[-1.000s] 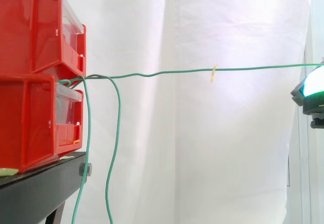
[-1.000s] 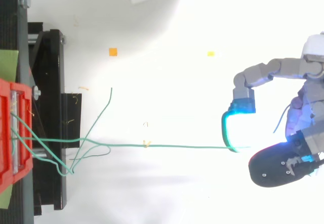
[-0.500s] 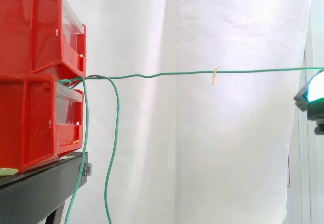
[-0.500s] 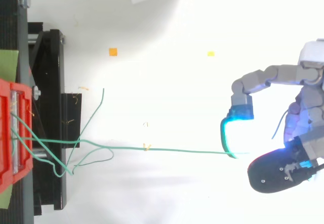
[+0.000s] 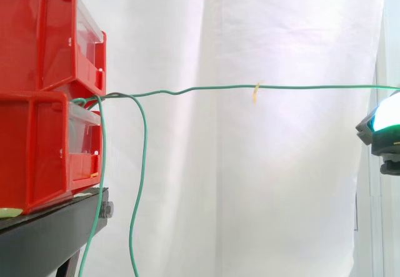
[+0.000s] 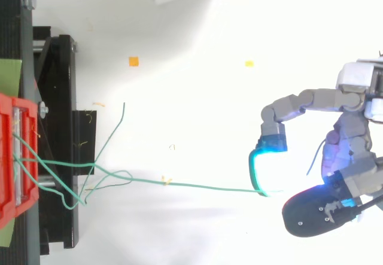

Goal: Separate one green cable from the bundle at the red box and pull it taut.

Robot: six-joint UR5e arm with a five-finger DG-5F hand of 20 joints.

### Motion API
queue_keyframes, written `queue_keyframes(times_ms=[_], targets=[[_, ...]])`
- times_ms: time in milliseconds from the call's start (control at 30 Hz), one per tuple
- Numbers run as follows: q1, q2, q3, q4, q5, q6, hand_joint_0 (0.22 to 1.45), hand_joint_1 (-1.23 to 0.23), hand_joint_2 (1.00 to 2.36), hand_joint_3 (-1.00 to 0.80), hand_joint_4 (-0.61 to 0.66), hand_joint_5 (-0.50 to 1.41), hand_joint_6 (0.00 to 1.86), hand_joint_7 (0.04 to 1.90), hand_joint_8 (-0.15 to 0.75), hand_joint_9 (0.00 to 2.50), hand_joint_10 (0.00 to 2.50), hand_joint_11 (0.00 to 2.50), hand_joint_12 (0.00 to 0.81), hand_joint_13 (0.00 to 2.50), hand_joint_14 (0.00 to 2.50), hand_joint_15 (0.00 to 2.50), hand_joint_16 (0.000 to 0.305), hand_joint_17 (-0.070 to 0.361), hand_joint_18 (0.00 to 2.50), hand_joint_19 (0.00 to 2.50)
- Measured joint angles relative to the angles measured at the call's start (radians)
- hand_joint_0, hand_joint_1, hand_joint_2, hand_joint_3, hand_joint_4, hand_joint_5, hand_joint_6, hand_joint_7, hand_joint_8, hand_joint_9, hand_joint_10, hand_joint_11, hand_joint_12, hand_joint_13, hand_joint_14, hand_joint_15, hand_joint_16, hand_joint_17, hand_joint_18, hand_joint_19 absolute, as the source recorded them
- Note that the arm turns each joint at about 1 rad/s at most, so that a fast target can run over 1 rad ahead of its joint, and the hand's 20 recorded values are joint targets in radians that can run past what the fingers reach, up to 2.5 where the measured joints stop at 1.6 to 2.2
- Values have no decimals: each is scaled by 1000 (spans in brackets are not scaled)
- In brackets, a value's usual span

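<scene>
White curtain backs stacked red plastic bins (image 5: 37,133) at left; grey robot hand (image 6: 344,139) at right pinches one thin green cable (image 5: 312,87), stretched nearly straight.

A white curtain (image 5: 281,164) is hung in soft folds behind the black stand (image 5: 44,233); from above, a brightly lit white floor (image 6: 197,97) is seen to the right of the stand; a small orange square (image 6: 133,61) is seen near the stand, a yellow one (image 6: 249,63) farther off.
</scene>
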Motion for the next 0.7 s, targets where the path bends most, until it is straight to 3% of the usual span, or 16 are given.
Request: queue_keyframes(times_ms=[367,700], targets=[[-4,0,-1,12,0,-3,726,-842,1017,-203,17,140,505,1435,176,1978,24,683,337,1500,23,680,30,68,1082,621],[-4,0,-1,82,0,-5,726,-841,1017,-205,18,140,507,1432,178,1980,23,683,337,1501,23,687,30,68,1080,622]])
